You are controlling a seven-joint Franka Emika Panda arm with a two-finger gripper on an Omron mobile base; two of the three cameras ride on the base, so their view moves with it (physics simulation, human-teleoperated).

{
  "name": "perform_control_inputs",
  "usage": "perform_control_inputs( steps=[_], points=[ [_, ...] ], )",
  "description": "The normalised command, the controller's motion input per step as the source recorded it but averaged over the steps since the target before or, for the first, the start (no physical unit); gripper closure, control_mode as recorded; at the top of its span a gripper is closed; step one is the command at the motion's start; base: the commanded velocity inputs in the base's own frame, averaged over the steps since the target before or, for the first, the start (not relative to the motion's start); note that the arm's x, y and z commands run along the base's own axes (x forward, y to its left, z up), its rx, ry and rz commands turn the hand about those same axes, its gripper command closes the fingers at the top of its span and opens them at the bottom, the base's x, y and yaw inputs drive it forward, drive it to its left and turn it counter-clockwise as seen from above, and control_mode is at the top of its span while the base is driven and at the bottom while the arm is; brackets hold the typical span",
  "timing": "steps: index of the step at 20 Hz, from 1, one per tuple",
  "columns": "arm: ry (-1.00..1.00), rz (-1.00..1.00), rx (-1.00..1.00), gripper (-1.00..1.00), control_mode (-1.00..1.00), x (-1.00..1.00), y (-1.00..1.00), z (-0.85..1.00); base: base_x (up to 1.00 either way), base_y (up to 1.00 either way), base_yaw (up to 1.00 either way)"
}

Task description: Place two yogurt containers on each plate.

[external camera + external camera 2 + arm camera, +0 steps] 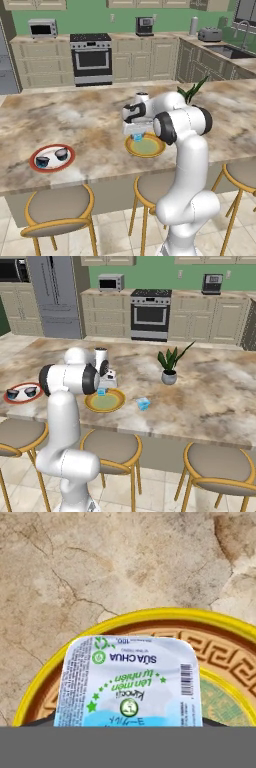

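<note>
The gripper (137,134) hangs over the yellow-green plate (145,146) on the marble counter (90,120), clenched around a light blue yogurt cup (131,684) whose printed foil lid faces the hand camera just above that plate's golden rim. The second light blue cup (143,403) lies on the counter just beside the yellow-green plate, on the side toward the potted plant (170,365). The two dark cups (51,157) sit together on the white plate with the orange-red rim (52,158), well apart from the yellow-green plate along the counter's near edge.
</note>
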Motion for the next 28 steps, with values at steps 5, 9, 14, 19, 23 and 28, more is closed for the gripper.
perform_control_inputs(
  steps=[5,9,14,19,23,28],
  points=[
    [0.01,0.00,0.03,1.00,-1.00,-0.19,0.09,-0.15,0.00,0.00,0.00],
    [0.00,0.00,0.00,1.00,-1.00,-0.07,0.00,-0.01,0.00,0.00,0.00],
    [0.00,0.00,0.00,-1.00,-1.00,0.00,0.00,0.00,0.00,0.00,0.00],
    [0.00,0.00,0.00,-1.00,-1.00,0.00,0.00,0.00,0.00,0.00,0.00],
    [-0.02,0.00,0.00,-1.00,-1.00,-0.03,-0.07,0.21,0.00,0.00,0.00],
    [0.00,0.00,0.00,-1.00,-1.00,-0.04,-0.32,0.47,0.00,0.00,0.00]
  ],
)
